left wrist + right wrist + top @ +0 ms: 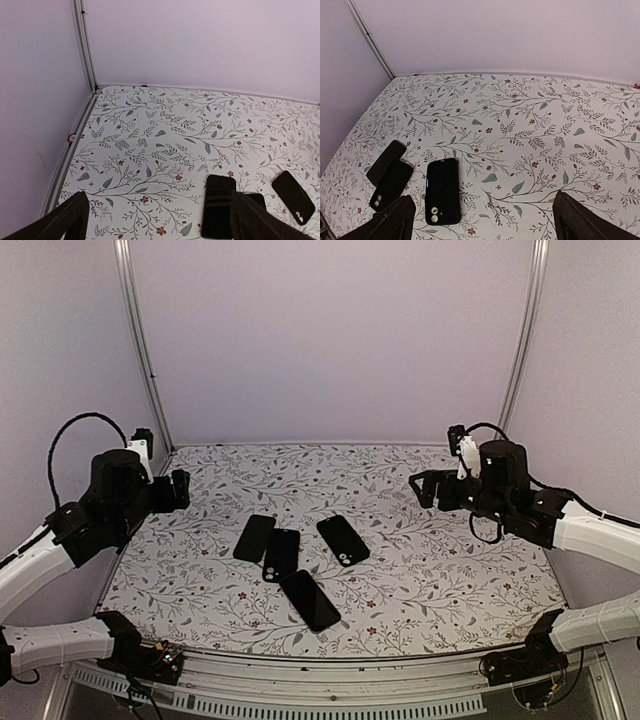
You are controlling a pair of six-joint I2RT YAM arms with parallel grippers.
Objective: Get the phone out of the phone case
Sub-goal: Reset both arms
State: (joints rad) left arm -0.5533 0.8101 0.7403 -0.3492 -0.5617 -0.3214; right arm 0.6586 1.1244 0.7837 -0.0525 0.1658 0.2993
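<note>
Four flat black phone-sized things lie mid-table. One (343,540) lies back up with two camera holes; it also shows in the right wrist view (442,191) and the left wrist view (294,197). A second (281,553), also with camera holes (391,183), overlaps a plain black slab (254,537) (218,205). A glossy slab (310,600) lies nearest. I cannot tell which holds a phone. My left gripper (180,490) (160,225) is open and empty, raised at the far left. My right gripper (420,488) (485,225) is open and empty, raised at the right.
The floral table cover (400,580) ends at pale walls on three sides, with metal posts (140,340) at the back corners. A metal rail (330,670) runs along the near edge by the arm bases.
</note>
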